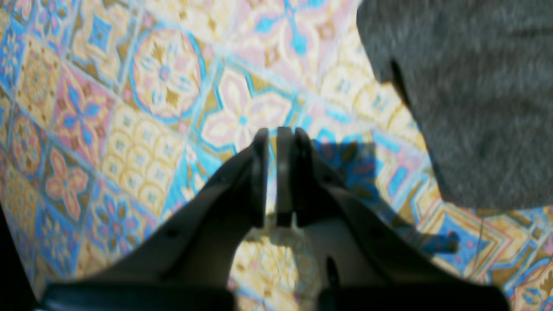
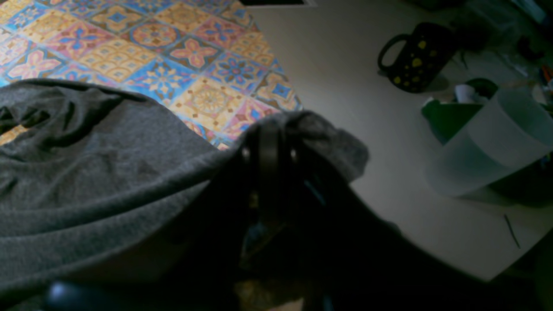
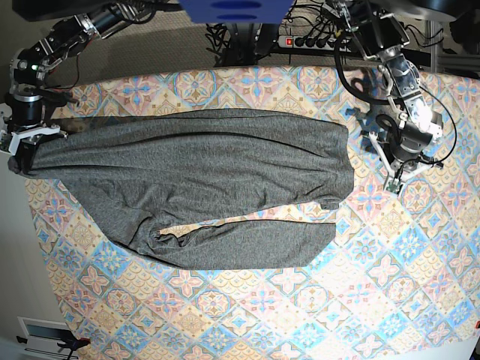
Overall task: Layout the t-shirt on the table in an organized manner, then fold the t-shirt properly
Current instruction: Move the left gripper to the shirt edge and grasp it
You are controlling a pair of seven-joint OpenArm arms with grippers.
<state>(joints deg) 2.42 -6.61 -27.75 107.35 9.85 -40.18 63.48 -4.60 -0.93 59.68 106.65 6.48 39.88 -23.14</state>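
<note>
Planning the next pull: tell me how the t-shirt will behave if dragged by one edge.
The t-shirt is likely floppy: it drapes from the right gripper in soft folds. It will probably stretch and wrinkle rather than slide as one piece, as its bunched lower part suggests. It looks light and thin.

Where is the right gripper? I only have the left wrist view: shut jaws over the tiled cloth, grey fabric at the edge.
Observer: At the table's far side edge, the right gripper is shut on the t-shirt.
Operator: Is the shirt flat?
Observer: Mostly spread out, but its lower part is doubled over, with a gap of cloth showing.
Operator: Is the left gripper touching it?
Observer: No, in the base view it hangs beside the shirt's other end, holding nothing.
</note>
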